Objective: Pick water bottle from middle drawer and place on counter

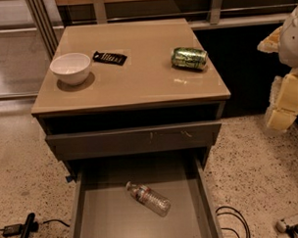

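Note:
The water bottle (148, 198) lies on its side on the grey floor of the open middle drawer (106, 218), cap toward the back left. The glossy tan counter (137, 77) tops the cabinet above it. My gripper (287, 94) shows as pale yellow and white parts at the right edge of the view, beside the cabinet, far right of and above the bottle, and holds nothing that I can see.
On the counter stand a white bowl (70, 68), a flat black object (109, 57) and a green can (189, 58) on its side. A scratched drawer front (135, 138) overhangs the open drawer's back. Cables (233, 221) and a black tool (23, 229) lie on the speckled floor.

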Robot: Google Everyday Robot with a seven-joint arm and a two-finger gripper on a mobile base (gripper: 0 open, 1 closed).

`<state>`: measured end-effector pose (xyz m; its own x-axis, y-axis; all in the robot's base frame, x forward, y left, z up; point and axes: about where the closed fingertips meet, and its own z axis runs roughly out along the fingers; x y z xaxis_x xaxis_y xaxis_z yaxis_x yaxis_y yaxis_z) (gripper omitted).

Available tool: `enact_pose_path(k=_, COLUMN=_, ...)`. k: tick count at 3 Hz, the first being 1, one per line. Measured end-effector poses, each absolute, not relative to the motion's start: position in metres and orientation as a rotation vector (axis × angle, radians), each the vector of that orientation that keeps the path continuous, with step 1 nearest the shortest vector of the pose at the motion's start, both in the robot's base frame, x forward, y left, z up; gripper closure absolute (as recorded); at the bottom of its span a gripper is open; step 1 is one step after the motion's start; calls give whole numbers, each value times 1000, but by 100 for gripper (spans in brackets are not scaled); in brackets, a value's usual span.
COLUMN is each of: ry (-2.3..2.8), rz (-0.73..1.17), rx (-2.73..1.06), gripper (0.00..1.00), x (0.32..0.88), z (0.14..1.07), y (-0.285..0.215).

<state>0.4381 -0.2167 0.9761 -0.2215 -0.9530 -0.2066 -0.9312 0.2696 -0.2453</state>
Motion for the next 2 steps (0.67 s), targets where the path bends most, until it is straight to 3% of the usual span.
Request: enact_pose_path(k=2, ry=2192, rz=-75, rx=-1761, gripper=0, x=435, z=971, y=-209)
